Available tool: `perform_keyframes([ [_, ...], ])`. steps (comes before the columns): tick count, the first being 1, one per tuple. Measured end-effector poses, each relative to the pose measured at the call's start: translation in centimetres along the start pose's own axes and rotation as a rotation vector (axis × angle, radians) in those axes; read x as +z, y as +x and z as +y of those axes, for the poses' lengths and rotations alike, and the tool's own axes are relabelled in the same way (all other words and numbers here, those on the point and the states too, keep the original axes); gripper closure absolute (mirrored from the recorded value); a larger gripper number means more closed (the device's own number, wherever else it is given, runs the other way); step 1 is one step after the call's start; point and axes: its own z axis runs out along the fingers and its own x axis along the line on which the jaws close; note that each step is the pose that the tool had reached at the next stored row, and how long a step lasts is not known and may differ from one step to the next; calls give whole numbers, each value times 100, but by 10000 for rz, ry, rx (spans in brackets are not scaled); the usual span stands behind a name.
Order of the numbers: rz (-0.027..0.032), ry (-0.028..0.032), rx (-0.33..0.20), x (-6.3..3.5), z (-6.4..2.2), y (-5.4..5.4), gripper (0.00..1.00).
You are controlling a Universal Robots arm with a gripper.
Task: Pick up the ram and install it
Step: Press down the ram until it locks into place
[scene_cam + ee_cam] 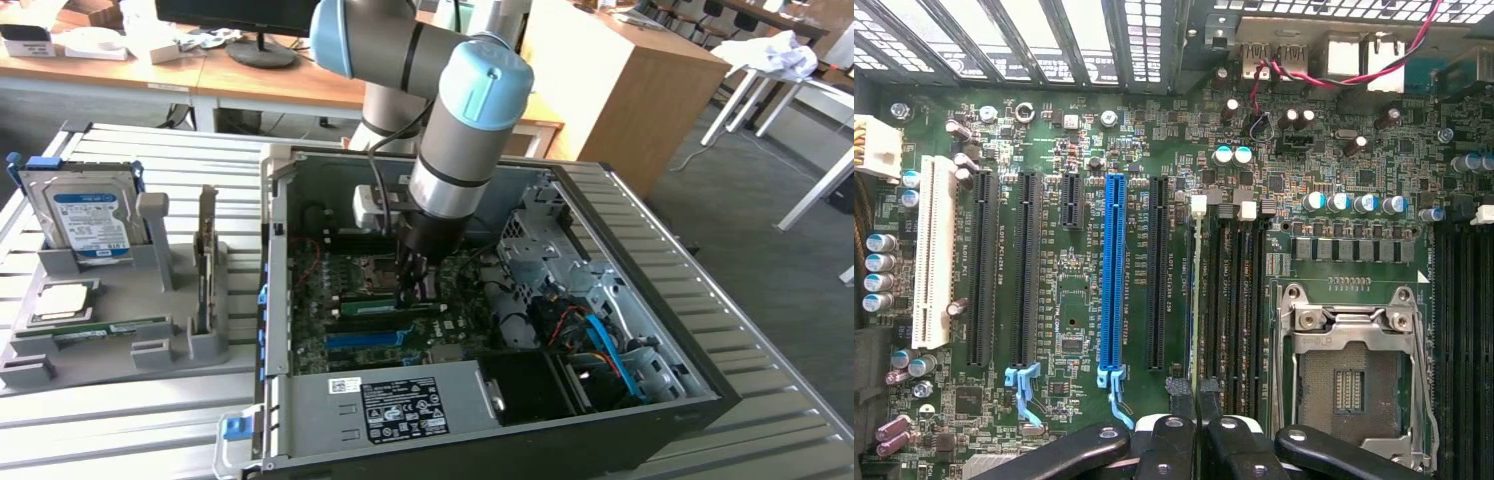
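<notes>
Office desks and chairs stand behind a slatted metal bench, where an open computer case point(667, 330) lies on its side. Down inside it hangs the pincer point(410, 296), its two fingers pressed almost together just above the motherboard point(1084, 130). In the wrist view a thin pale edge runs up from between the fingertips along the memory slots point(1229, 300) beside the empty processor socket point(1349, 370). I take that for the ram point(1200, 300), pinched on edge and lined up with a slot, though I cannot tell whether it is seated. So the pick-up looks done and the pressing home looks unfinished. Out on the exterior view's left, a grey holder point(100, 350) keeps a hard drive point(87, 220) upright and another green stick point(114, 328) lying flat.
</notes>
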Motion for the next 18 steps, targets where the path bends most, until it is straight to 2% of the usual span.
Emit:
perform_keyframes([
  [15,-6,7,-1,-14,1,0,88],
  [18,-28,4,-2,15,-1,1,88],
])
